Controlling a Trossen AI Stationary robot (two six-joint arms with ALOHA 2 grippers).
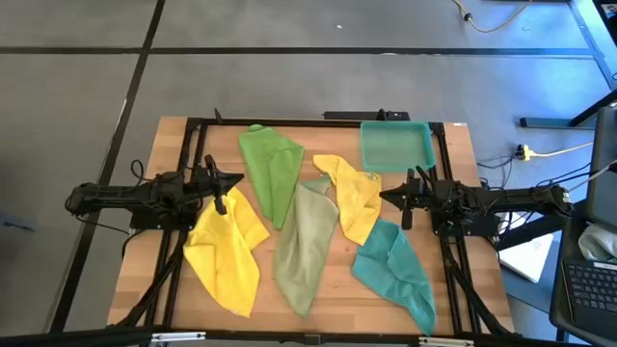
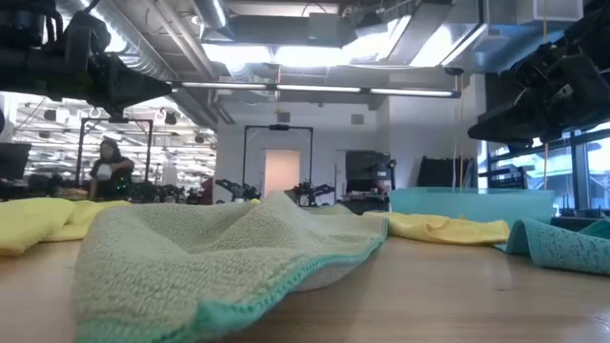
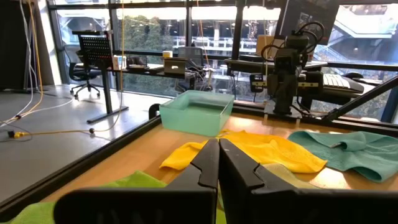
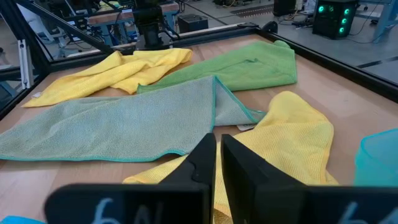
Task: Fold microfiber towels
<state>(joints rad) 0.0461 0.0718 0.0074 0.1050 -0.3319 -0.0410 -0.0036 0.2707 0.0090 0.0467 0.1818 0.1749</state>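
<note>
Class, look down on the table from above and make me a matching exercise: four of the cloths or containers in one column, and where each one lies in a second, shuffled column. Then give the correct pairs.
Column 1
1. bright green towel
2. teal towel
3. pale olive towel
4. teal tray

Column 2
A. centre of the table, between both arms
B. far edge, on the right arm's side
C. near corner, on the right arm's side
D. far half, nearer the left arm

Pairs: 1-D, 2-C, 3-A, 4-B
</note>
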